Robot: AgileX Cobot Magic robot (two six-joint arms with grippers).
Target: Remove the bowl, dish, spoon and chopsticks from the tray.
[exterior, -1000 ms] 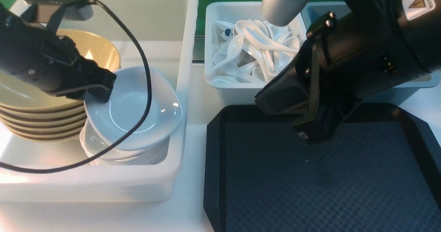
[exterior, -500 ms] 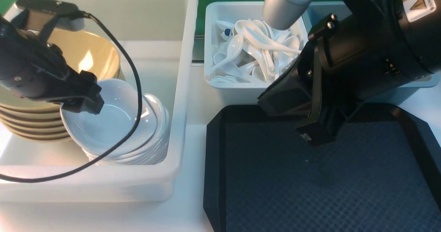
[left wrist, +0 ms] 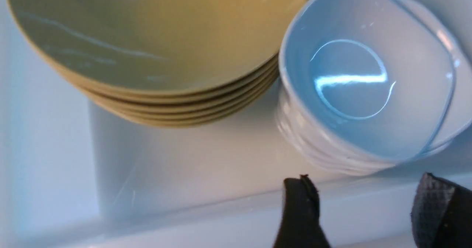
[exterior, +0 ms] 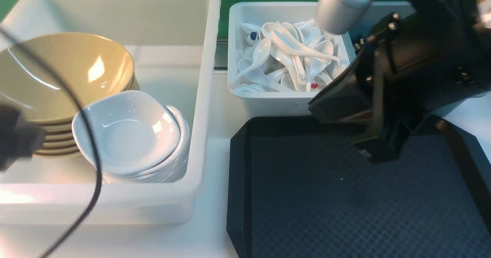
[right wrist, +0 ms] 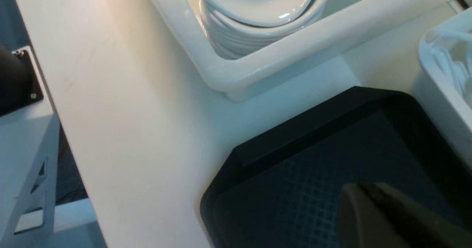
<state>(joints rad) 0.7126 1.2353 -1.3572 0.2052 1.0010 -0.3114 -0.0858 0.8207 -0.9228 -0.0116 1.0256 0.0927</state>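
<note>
**Dish parked on the stack in the big tub**

The dish (exterior: 126, 135) sits a bit skewed on top of the other white ones, right up against the tan stack with the bowl (exterior: 65, 74) on top, all inside the big tub (exterior: 207, 58). The left gripper (left wrist: 367, 189) hangs by the tub's near wall with its fingers spread and nothing between them. The right gripper (right wrist: 363, 189) hovers over the tray (exterior: 238, 173), fingers pressed together, holding nothing. The spoons (exterior: 291, 55) are piled in the small tub (exterior: 268, 101) behind the tray.

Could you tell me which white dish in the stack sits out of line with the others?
The topmost dish, shifted toward the tan bowls; those beneath it nest evenly.
</note>
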